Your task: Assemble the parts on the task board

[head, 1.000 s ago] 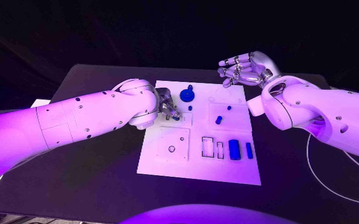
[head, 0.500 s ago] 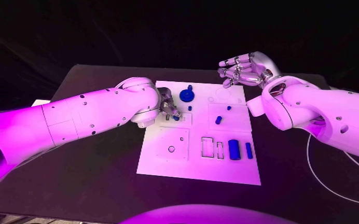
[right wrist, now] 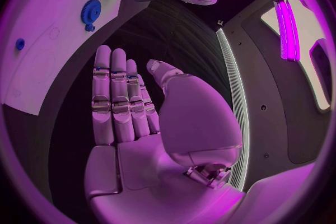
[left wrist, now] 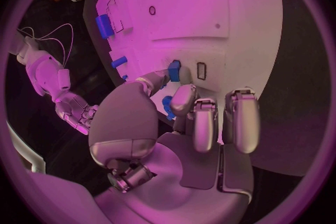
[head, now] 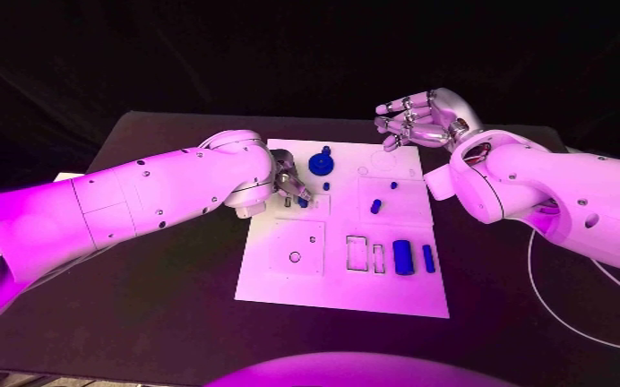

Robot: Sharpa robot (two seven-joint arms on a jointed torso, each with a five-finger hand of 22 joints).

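Head view puts the left hand [head: 287, 185] low over the task board [head: 291, 270] near its left edge, and in the last second it has stayed almost still. Left wrist view shows a small blue part [left wrist: 174, 71] pinched at its fingertips [left wrist: 159, 77] just over a small slot, so I judge an insertion is under way. The right hand [head: 420, 118] hovers off the board's far right corner over the worktop [head: 155, 141], fingers loosely apart, holding nothing; other blue parts [head: 403, 255] lie toward the near edge
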